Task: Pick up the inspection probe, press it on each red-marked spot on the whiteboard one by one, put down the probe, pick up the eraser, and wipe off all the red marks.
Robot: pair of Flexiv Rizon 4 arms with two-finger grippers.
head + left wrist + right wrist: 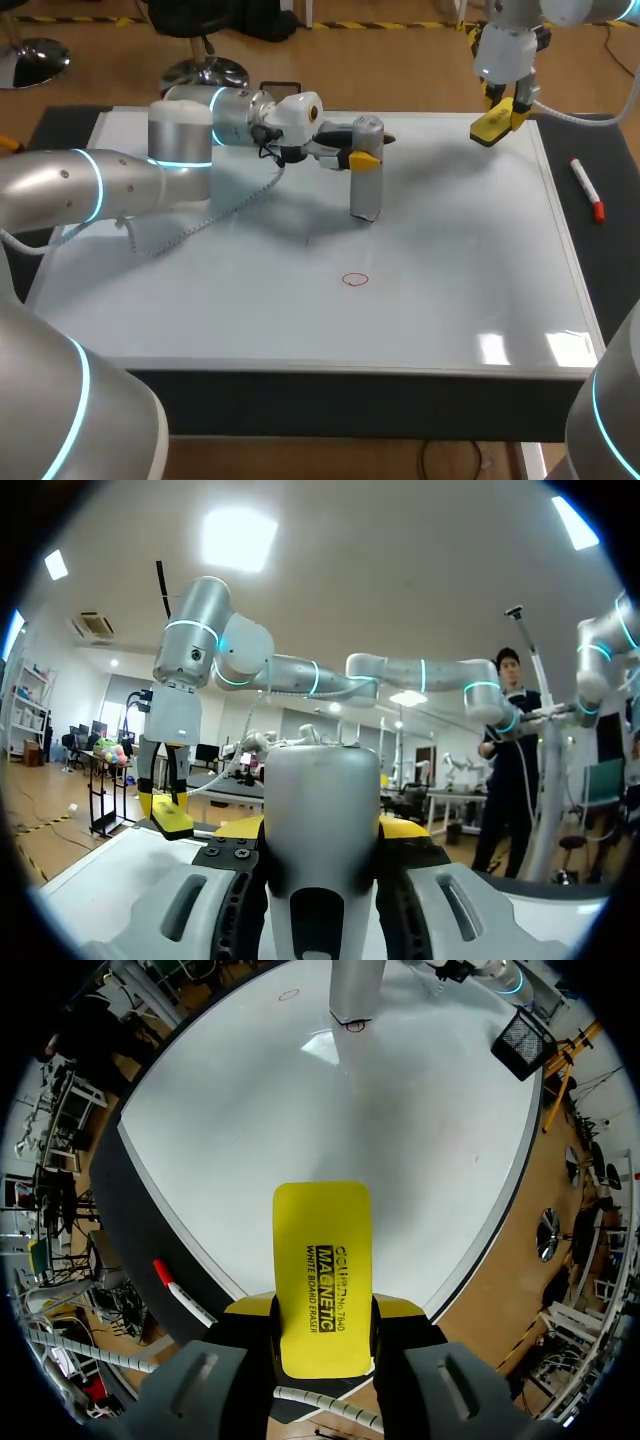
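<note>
Our left hand point(362, 158) grips the probe point(366, 195) near its top; stiff, smooth shell, we judge it slippery; red mark point(355, 280) at its 6 o'clock; right hand point(322, 1310) clamps the light eraser point(322, 1240).

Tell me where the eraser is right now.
The eraser is clamped in the right gripper, over the whiteboard's far right corner in the head view, right of the probe.

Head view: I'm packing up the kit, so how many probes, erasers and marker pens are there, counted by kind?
Inspection probe: 1
Eraser: 1
Marker pen: 1
Total: 3
</note>
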